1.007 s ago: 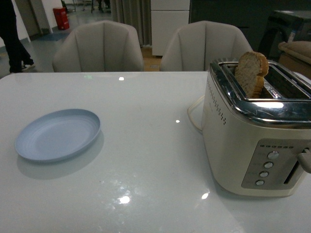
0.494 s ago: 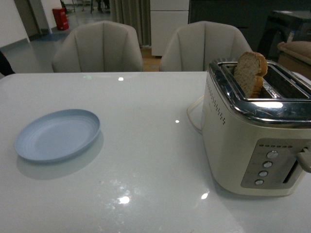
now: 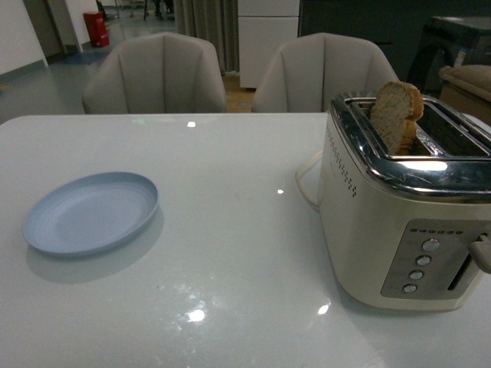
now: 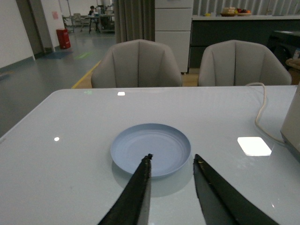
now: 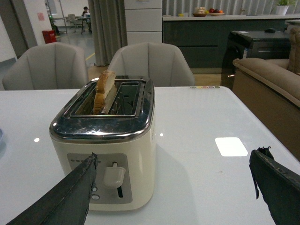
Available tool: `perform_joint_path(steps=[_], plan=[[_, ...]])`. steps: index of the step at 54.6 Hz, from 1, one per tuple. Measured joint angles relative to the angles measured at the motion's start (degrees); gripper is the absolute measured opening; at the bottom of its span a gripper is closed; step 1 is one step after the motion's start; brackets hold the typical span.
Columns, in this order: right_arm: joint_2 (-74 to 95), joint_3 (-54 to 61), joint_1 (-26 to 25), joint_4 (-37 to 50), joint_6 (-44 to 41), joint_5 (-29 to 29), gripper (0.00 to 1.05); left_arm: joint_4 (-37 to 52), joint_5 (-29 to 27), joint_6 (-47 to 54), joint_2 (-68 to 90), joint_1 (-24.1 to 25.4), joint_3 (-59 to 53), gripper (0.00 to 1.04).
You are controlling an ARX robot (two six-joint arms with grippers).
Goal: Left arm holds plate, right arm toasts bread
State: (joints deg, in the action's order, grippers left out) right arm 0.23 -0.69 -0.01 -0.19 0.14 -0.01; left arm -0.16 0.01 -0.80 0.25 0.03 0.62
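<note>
Standing upright in a toaster slot, the bread pokes its rounded, crusted end above the chrome top, leaning slightly against the slot's edge. In the right wrist view the slice fills the slot nearer the plate, while the neighbouring slot shows only its wire guides. The cream toaster sits on a glossy white desk, its lever and a column of round buttons on the end facing the robot, and its pale cord looping onto the desk on the side toward the plate.

Well apart from the toaster, the plate lies flat and bare on the desk. The left gripper hovers released high above the desk, its two slim black fingers parted and their tips well clear of the plate.

The right gripper also hangs released, its fingers spread wide, one dark finger crossing in front of the toaster's button panel and the other well clear of the toaster, over bare desk. Neither grips anything.

Two pale upholstered chairs stand behind the desk, beyond the toaster.
</note>
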Motion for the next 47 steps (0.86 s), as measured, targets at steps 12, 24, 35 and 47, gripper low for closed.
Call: perform_joint_path(steps=[12, 24, 35, 47], plan=[[0.0, 0.0, 0.0, 0.0, 0.0, 0.0, 0.98, 0.0, -0.02, 0.0, 0.0, 0.0, -0.02, 0.69], [0.0, 0.0, 0.0, 0.0, 0.0, 0.0, 0.98, 0.0, 0.0, 0.07, 0.0, 0.0, 0.0, 0.98], [0.0, 0.0, 0.0, 0.0, 0.0, 0.0, 0.98, 0.0, -0.02, 0.07, 0.0, 0.0, 0.0, 0.98], [0.0, 0.0, 0.0, 0.0, 0.0, 0.0, 0.98, 0.0, -0.02, 0.07, 0.0, 0.0, 0.0, 0.98]])
